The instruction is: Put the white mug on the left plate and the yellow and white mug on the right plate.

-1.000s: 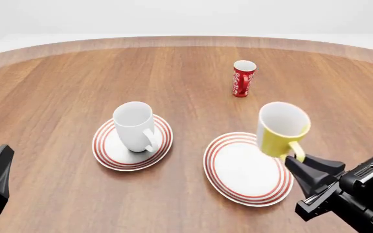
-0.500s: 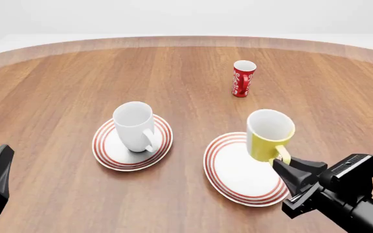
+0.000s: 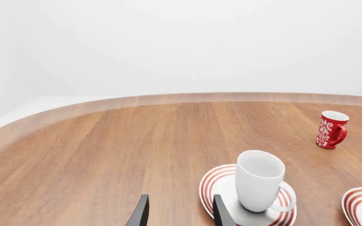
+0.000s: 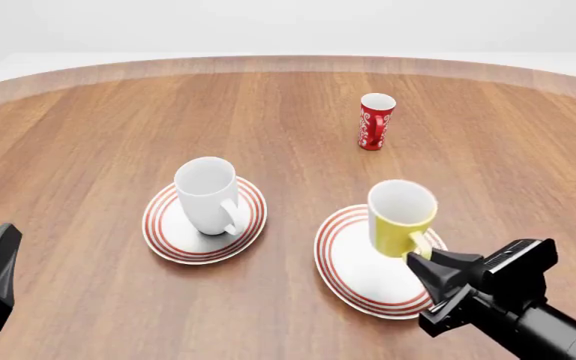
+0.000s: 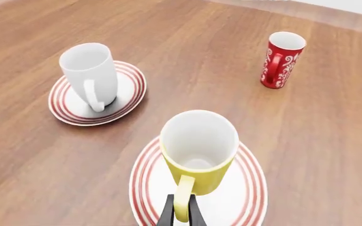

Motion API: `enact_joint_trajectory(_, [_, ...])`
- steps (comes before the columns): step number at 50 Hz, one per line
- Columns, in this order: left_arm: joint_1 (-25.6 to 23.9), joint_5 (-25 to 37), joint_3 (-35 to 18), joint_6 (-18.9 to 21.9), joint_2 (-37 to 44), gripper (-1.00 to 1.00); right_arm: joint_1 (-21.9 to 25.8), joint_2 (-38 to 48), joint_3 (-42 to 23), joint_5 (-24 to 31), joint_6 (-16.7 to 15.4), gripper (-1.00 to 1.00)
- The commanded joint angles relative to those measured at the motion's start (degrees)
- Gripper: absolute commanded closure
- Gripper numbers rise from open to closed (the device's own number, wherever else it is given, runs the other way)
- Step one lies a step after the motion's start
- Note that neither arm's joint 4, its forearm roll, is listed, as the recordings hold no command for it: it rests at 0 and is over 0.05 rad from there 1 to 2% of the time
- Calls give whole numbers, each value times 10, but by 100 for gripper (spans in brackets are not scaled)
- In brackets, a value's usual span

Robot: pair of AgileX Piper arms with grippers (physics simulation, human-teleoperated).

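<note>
The white mug [image 4: 209,195] stands upright on the left plate [image 4: 167,238], its handle turned toward the arms; it covers much of the plate's middle. The yellow and white mug [image 4: 400,218] is over the right plate [image 4: 352,275], held upright by its handle. From the front, its base is hidden behind its own body, so whether it touches the plate or hangs just above it cannot be told. The right gripper [image 5: 181,212] has its jaws pinching the yellow handle, with only the jaw tips in the right wrist view and the rest cut off by the frame edge. The left gripper [image 3: 176,212] hangs at the near left corner of the tabletop [image 4: 88,135], jaws spread and holding nothing; in the front view only part of one dark finger shows. A red cup [image 4: 374,121] with white script stands farther back, well apart from both plates.
</note>
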Motion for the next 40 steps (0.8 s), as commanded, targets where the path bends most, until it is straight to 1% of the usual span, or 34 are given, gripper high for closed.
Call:
enact_joint_trajectory(1, [0,0,0,0,0,-100,2,76,0,-61,1,100])
enact_joint_trajectory(10, [0,0,0,0,0,-100,1,108,0,-85,-1,100])
enact_joint_trajectory(23, [0,0,0,0,0,-100,-4,134,0,-104,-3,100])
enact_joint_trajectory(40, [0,0,0,0,0,-100,-5,144,0,-107,-4,100])
